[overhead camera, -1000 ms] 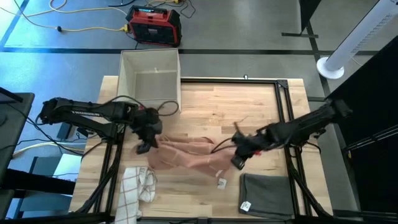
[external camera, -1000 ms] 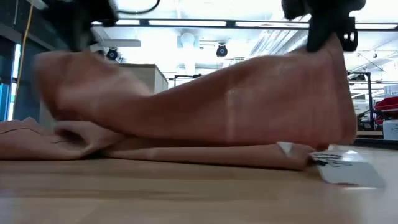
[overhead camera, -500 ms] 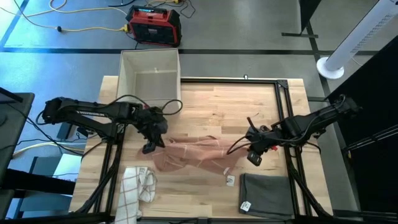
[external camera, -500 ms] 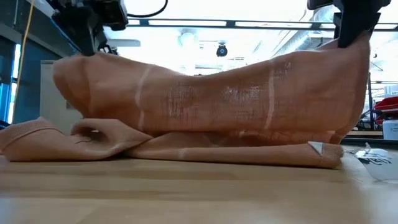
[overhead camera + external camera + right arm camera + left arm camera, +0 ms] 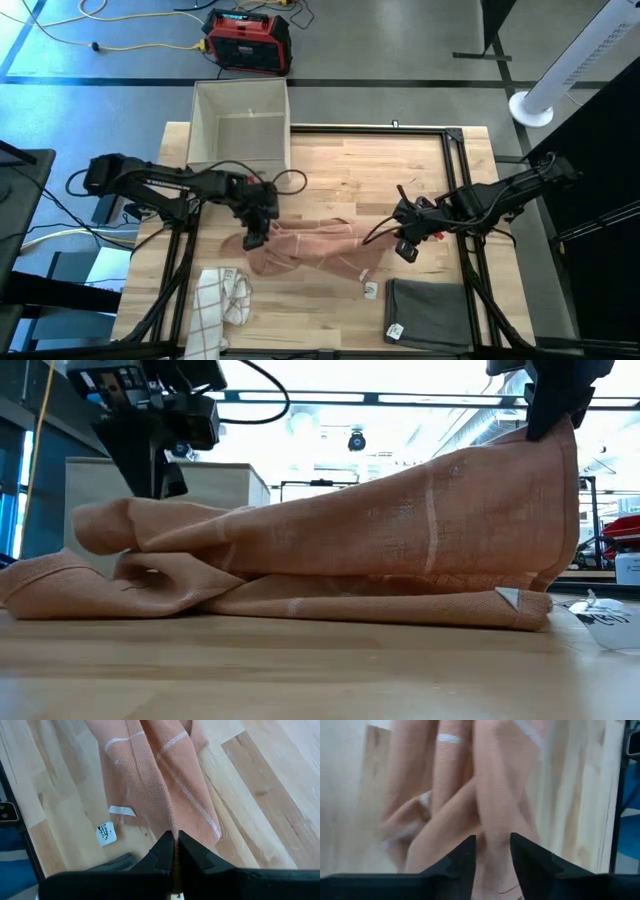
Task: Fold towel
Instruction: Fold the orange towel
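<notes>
I see the wooden tabletop [image 5: 340, 165] carrying a peach towel [image 5: 315, 250] — it lies crumpled near the front middle, one end lifted. My right claw [image 5: 405, 247] pinches the towel's edge tight, holding that corner up above the wood. My left claw [image 5: 254, 240] hangs over the other end with a narrow gap between its fingers, cloth showing beyond — nothing gripped. A folded grey towel [image 5: 428, 312] sits front right, a checked cloth [image 5: 222, 300] front left.
</notes>
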Controlling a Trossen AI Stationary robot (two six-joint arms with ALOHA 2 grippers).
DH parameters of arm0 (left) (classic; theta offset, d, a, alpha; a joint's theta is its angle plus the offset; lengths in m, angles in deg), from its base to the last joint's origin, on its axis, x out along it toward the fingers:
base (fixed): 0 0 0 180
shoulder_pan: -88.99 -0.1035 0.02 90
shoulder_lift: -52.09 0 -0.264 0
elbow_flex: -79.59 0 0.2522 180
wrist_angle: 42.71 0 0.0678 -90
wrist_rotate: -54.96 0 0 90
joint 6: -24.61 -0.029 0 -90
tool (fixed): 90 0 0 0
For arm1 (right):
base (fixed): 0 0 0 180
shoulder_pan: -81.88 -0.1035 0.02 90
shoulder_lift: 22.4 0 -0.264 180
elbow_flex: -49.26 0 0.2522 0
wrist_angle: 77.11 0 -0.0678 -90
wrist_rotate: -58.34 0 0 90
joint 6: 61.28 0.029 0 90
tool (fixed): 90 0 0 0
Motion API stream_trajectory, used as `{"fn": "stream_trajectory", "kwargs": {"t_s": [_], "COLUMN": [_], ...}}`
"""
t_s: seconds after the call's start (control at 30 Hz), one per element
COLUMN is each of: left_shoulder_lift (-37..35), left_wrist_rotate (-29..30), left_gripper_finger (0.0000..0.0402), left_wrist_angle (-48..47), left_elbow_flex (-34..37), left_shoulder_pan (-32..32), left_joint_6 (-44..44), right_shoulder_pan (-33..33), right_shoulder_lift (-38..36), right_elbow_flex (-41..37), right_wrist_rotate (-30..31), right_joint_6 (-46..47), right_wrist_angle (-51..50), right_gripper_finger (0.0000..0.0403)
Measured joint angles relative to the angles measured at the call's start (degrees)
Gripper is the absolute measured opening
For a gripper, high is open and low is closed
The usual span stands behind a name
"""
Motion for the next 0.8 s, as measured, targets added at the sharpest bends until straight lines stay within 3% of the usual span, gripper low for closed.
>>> {"fn": "stream_trajectory", "kwargs": {"t_s": [0.3, 0.8], "left_shoulder_lift": [-8.2, -10.8], "left_wrist_rotate": [-1.6, -21.7], "left_gripper_finger": [0.0175, 0.0182], "left_wrist_angle": [-15.3, 6.2], "left_elbow_flex": [0.7, 14.9], "left_shoulder_pan": [-0.7, -9.9], "left_joint_6": [-2.4, 10.9], "right_shoulder_pan": [0.0, 0.0], "right_shoulder_lift": [0.0, 0.0], "right_elbow_flex": [0.0, 0.0], "right_wrist_rotate": [0.0, 0.7], "right_joint_6": [0.9, -0.1], "right_wrist_angle": [0.0, 0.1], "right_gripper_finger": [0.0, 0.0]}}
